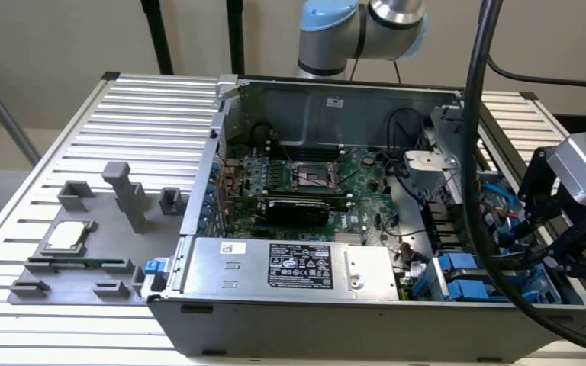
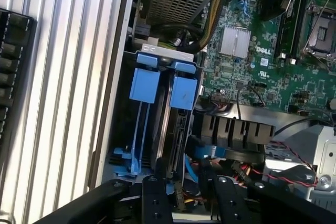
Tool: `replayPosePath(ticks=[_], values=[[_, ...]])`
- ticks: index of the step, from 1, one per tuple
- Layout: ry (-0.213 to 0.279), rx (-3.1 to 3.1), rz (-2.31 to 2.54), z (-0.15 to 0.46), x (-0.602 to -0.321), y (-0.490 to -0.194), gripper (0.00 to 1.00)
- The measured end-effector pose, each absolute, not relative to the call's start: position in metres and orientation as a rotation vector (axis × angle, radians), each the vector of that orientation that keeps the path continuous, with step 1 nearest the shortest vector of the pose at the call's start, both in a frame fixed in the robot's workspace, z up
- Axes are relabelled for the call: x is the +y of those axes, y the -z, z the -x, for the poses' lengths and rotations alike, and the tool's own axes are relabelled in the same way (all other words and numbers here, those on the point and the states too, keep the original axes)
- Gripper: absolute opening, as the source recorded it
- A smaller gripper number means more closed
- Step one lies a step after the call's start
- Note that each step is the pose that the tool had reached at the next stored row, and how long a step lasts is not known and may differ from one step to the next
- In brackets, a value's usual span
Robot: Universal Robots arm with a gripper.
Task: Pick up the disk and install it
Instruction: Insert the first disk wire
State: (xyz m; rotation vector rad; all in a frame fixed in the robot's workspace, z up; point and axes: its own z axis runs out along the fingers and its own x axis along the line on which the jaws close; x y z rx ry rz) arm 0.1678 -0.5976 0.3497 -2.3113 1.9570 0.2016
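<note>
**A:** Talk me through it. Where was your black two-fingered gripper (image 2: 189, 205)?

**B:** Right over the drive bay, in the corner of the open grey metal computer case (image 1: 304, 324) on the exterior view's right, at the near wall. Your fingers (image 2: 157, 203) stood apart, so the gripper was open.

**A:** And the flat silver-grey disk in its bright blue plastic carrier (image 2: 176, 137)?

**B:** Down in that bay, standing on edge, its blue tab by the bay's metal lip. It sat just below the gap between your fingers. Whether they touched it, I couldn't tell.

**A:** Anything beside it?

**B:** A second bright blue carrier frame (image 2: 143, 85) stood right alongside, on the side toward the case wall and the ribbed aluminium worktop (image 2: 63, 77). On the disk's other side lay the green motherboard (image 2: 252, 72). Past the tabs, the large grey power-supply box with its black label (image 1: 293, 268) ran along the case's near edge.
</note>
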Motion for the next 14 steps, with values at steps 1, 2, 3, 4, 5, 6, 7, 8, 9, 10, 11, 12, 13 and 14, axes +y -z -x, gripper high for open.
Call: replayPosePath(ticks=[1, 2, 3, 4, 5, 6, 7, 8, 9, 10, 11, 12, 13, 14], values=[[-0.202, 1.951, 2.314, -0.1679, -0.5977, -0.3496, 1.0], [-0.203, 1.946, 2.317, -0.1681, -0.5977, -0.3495, 1.0], [-0.203, 1.941, 2.321, -0.1684, -0.5979, -0.3494, 1.0], [-0.203, 1.938, 2.324, -0.1687, -0.5982, -0.3493, 1.0], [-0.203, 1.933, 2.328, -0.1689, -0.5985, -0.3491, 1.0], [-0.204, 1.93, 2.331, -0.1691, -0.5986, -0.349, 1.0], [-0.204, 1.927, 2.334, -0.1694, -0.5989, -0.3489, 1.0], [-0.204, 1.923, 2.337, -0.1696, -0.599, -0.3487, 1.0], [-0.204, 1.92, 2.339, -0.1699, -0.5991, -0.3486, 1.0], [-0.204, 1.916, 2.342, -0.1702, -0.5993, -0.3485, 1.0], [-0.204, 1.913, 2.345, -0.1705, -0.5994, -0.3484, 1.0], [-0.204, 1.91, 2.347, -0.1708, -0.5995, -0.3483, 0.0], [-0.204, 1.907, 2.35, -0.1711, -0.5996, -0.3482, 0.0], [-0.205, 1.904, 2.352, -0.1713, -0.5997, -0.3482, 0.0]])
